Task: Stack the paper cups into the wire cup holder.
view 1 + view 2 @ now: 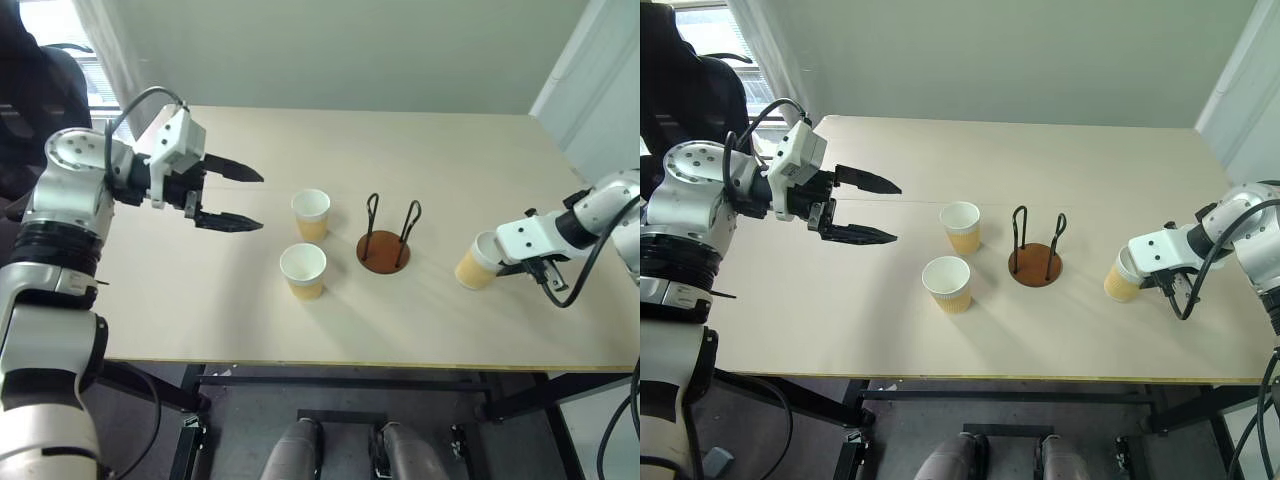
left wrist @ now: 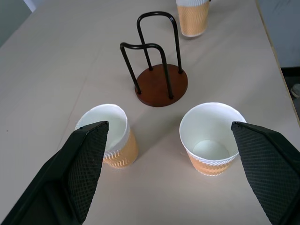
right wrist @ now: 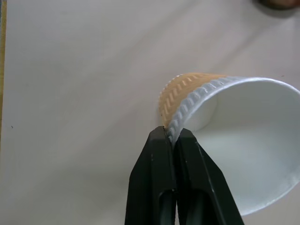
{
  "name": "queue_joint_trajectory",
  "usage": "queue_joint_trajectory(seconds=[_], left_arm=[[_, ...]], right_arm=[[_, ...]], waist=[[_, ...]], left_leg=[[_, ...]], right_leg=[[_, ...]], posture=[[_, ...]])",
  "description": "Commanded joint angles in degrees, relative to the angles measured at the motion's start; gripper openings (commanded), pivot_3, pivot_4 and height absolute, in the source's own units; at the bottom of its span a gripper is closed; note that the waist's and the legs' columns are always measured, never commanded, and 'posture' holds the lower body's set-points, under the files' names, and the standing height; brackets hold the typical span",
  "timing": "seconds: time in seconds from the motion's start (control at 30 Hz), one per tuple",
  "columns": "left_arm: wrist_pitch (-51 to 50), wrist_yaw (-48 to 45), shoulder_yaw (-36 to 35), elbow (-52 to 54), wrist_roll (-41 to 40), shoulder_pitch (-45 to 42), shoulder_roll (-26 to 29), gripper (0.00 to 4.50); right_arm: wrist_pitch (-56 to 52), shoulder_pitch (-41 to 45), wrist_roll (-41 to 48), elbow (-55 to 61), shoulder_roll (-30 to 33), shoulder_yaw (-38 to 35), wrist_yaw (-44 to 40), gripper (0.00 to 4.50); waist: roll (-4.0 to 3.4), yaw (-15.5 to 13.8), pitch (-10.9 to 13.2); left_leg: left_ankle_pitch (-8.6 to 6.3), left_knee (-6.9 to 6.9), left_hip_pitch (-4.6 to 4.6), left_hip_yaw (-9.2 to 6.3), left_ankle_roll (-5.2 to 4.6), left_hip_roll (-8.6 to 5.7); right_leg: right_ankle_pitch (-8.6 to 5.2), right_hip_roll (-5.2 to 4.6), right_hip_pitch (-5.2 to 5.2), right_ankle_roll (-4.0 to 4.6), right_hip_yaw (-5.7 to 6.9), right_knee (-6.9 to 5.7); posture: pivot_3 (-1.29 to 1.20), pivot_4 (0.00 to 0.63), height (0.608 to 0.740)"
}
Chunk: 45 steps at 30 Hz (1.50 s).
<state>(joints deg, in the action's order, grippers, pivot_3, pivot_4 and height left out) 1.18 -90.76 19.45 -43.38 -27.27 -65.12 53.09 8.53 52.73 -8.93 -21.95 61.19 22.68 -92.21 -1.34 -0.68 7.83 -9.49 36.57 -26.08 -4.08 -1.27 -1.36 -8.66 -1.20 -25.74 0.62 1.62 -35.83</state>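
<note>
While the left gripper [image 1: 236,198] hangs above the table [image 1: 430,160] with its jaws spread wide and nothing between them, the right gripper [image 3: 172,136] has its jaws pressed together on the rim wall of a paper cup [image 1: 478,262]. That's a pinch right on the white lip, one finger inside the cup and one outside, as the right wrist view shows it. The pinched cup leans, its mouth tipped toward the right arm, its base on or just off the table; I can't tell which.

Out ahead of the left jaws stand two more paper cups, both upright and mouth up. One cup [image 2: 111,139] sits just past the tip of one finger, the other cup [image 2: 213,138] just past the tip of the other finger, so the pair lines up with the open gap. The two are near each other but apart.

Beyond those cups, farther along the line the left jaws point, stands the wire cup holder [image 2: 159,84]: a round reddish-brown base with two black wire loops rising upright. It holds no cup. It lies between the two free cups and the right jaws' cup, apart from each.
</note>
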Motion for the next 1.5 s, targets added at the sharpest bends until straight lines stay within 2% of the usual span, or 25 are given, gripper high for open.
queue_joint_trajectory(seconds=[0.03, 0.37, 0.7, 1.23, 1.5], left_arm=[[1.47, -1.74, 0.42, -0.9, -0.84, -2.05, 1.07, 4.5], [1.89, -1.74, 2.34, -2.82, -0.87, -2.85, 0.26, 4.5], [1.84, -1.74, 3.13, -3.63, -0.91, -3.77, -0.45, 4.5], [1.61, -1.74, 3.1, -3.79, -0.88, -3.78, -0.5, 4.5], [1.13, -1.74, 2.83, -2.53, -1.28, -2.75, 0.28, 4.5]], right_arm=[[-0.3, 3.99, 1.76, 1.88, 1.01, 0.96, -0.29, 0.03], [-2.05, 19.03, -0.9, -2.51, -6.69, 0.64, -0.29, 0.03], [-0.91, 27.15, -2.42, -7.28, -10.95, -0.45, 0.32, 0.03], [-9.56, 22.99, 3.62, 5.37, -13.49, 0.03, -0.29, 0.03], [-9.02, 21.43, 2.77, 5.71, -15.06, 0.42, -0.28, 0.03]], waist=[[0.0, 0.05, 0.0], [0.0, 0.22, 0.0], [0.0, 0.06, 0.0], [0.0, 0.08, 0.0], [0.0, 0.12, 0.0]], left_leg=[[0.0, 0.0, 0.0, 0.0, -0.01, 0.0], [0.03, -0.04, -0.01, -0.01, -0.07, 0.01], [-0.13, -0.05, -0.11, -0.03, -0.15, 0.0], [-0.21, -0.03, -0.1, -0.02, -0.27, 0.02], [-0.19, 0.03, -0.09, -0.02, -0.28, 0.02]], right_leg=[[0.0, 0.0, 0.0, 0.0, 0.0, 0.0], [-0.04, 0.0, -0.08, 0.1, 0.0, -0.02], [-0.14, 0.0, -0.22, 0.24, 0.01, -0.04], [-0.24, 0.0, -0.25, 0.33, 0.05, -0.05], [-0.24, 0.0, -0.24, 0.33, 0.05, -0.08]], posture=[[0.0, 0.15, 0.74], [0.0, 0.15, 0.74], [0.0, 0.15, 0.74], [0.0, 0.15, 0.74], [0.0, 0.15, 0.74]])
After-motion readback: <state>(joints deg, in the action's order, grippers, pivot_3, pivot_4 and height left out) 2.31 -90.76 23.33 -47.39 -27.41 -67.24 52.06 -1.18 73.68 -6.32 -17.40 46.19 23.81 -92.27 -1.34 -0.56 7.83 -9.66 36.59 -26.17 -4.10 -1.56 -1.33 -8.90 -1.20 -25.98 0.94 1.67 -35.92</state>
